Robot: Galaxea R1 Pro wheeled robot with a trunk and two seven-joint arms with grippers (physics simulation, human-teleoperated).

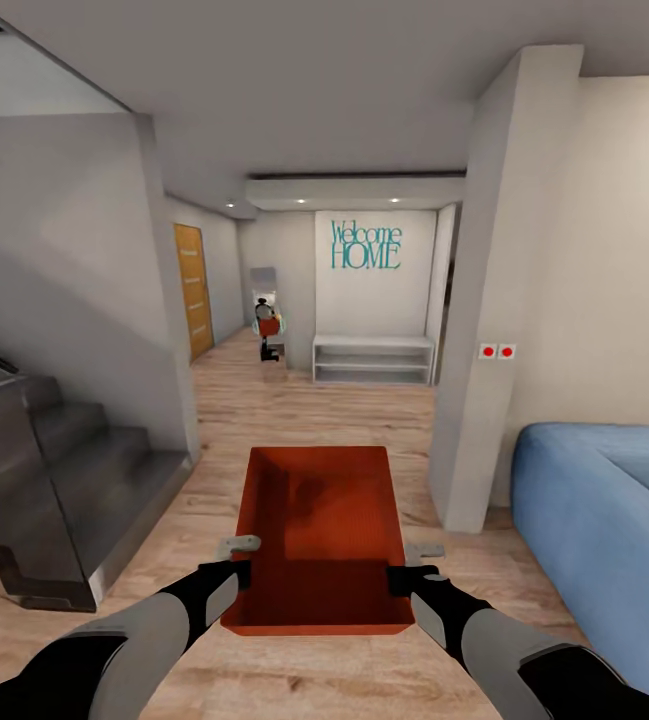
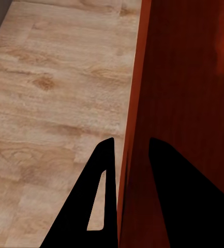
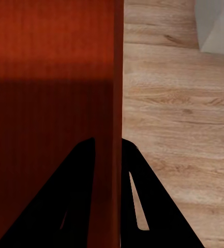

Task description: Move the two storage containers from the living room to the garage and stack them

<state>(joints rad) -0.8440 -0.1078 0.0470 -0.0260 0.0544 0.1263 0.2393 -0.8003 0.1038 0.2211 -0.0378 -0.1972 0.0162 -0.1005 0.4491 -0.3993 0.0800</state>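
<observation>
One storage container (image 1: pixel 319 535) hangs in front of the robot above the wood floor (image 1: pixel 314 410), still indoors; the garage and the second bin remain ahead, so I judge the job early. Left of the container, the dark staircase (image 1: pixel 54 480) crowds the passage. The left gripper (image 1: pixel 236 560) pinches its left wall; the right gripper (image 1: pixel 414 565) pinches its right wall. Right of the container stand a pillar (image 1: pixel 474 330) and the blue sofa (image 1: pixel 604 520), narrowing the hallway.

From my seat the blue sofa (image 1: pixel 604 520) at four o'clock runs off the frame edge, and the small figure-like thing (image 1: pixel 267 325) down the hall at twelve is too distant to identify.
</observation>
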